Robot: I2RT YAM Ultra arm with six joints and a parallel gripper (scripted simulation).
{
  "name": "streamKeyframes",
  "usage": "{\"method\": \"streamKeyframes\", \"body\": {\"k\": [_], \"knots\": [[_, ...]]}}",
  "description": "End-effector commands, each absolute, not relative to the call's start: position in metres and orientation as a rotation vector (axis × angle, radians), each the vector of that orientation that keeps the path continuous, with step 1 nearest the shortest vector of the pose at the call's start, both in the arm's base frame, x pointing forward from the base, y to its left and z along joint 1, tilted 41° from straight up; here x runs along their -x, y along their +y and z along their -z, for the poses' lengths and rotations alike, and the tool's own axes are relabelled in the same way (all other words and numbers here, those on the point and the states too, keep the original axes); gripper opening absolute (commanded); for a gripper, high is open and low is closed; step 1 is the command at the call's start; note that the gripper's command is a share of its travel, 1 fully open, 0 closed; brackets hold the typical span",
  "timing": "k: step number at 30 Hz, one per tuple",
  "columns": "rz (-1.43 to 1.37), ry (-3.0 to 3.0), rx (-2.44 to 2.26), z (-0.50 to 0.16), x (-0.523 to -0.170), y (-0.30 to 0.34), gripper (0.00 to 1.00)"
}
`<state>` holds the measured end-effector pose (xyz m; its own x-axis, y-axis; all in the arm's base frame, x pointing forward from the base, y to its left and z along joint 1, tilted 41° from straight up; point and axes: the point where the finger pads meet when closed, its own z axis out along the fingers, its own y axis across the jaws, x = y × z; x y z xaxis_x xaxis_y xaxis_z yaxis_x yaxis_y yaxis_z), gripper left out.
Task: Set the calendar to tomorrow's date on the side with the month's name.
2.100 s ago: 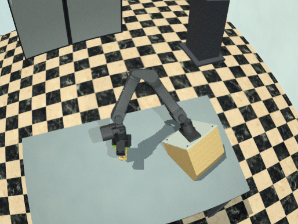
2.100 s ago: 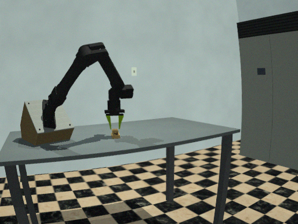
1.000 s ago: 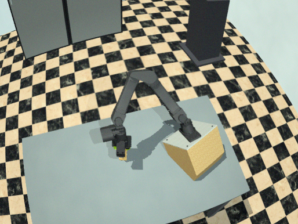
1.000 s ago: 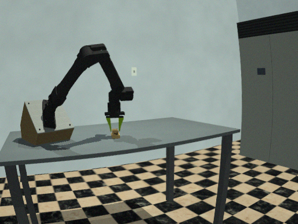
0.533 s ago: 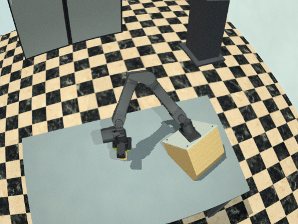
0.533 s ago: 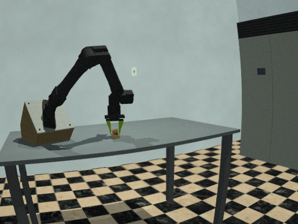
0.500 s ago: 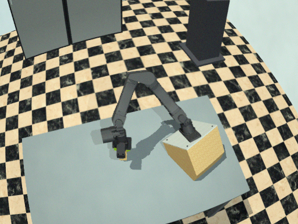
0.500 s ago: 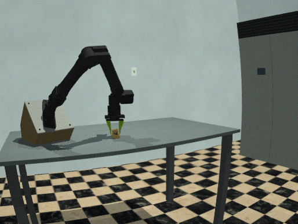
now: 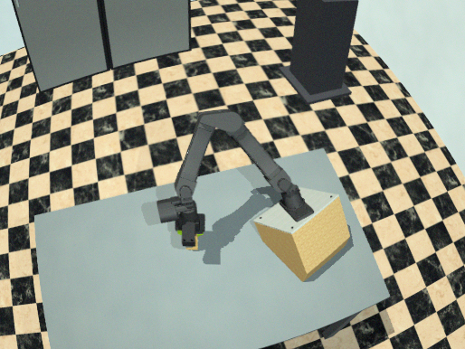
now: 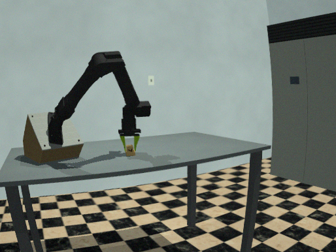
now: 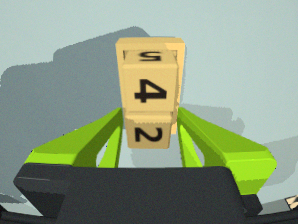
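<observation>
The calendar is a small wooden tray with two number cubes, standing on the grey table. In the wrist view the far cube (image 11: 150, 90) shows a 4 and the near cube (image 11: 148, 135) shows a 2. A small dark marking on the tray's far end looks like a 5. My gripper (image 11: 150, 114) points straight down over it, open, with a green finger on each side of the near cube. Whether the fingers touch the cube cannot be told. In the top view the gripper (image 9: 190, 237) hides most of the calendar (image 9: 194, 248). The exterior view shows the calendar (image 10: 130, 153) between the fingertips (image 10: 130, 145).
The arm's wooden base block (image 9: 303, 235) stands on the table to the right of the calendar. Grey cabinets (image 9: 101, 32) and a dark pillar (image 9: 321, 45) stand on the checkered floor beyond the table.
</observation>
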<state>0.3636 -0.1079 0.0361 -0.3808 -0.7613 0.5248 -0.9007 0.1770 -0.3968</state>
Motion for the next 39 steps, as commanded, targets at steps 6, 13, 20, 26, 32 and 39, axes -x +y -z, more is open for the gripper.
{"method": "streamKeyframes", "body": {"k": [6, 13, 20, 26, 32, 39], "knots": [[-1.027, -2.257, -1.651, -0.0472, -0.3728, -0.0986, 0.45], [-1.027, -2.257, -1.651, -0.0472, -0.3728, -0.0986, 0.45], [-1.027, -2.257, -1.651, -0.0472, -0.3728, -0.0986, 0.45], [-1.027, -2.257, -1.651, -0.0472, -0.3728, -0.0986, 0.26], [-1.027, -2.257, -1.651, -0.0472, -0.3728, -0.0986, 0.26], [-1.027, -2.257, -1.651, -0.0472, -0.3728, -0.0986, 0.26]]}}
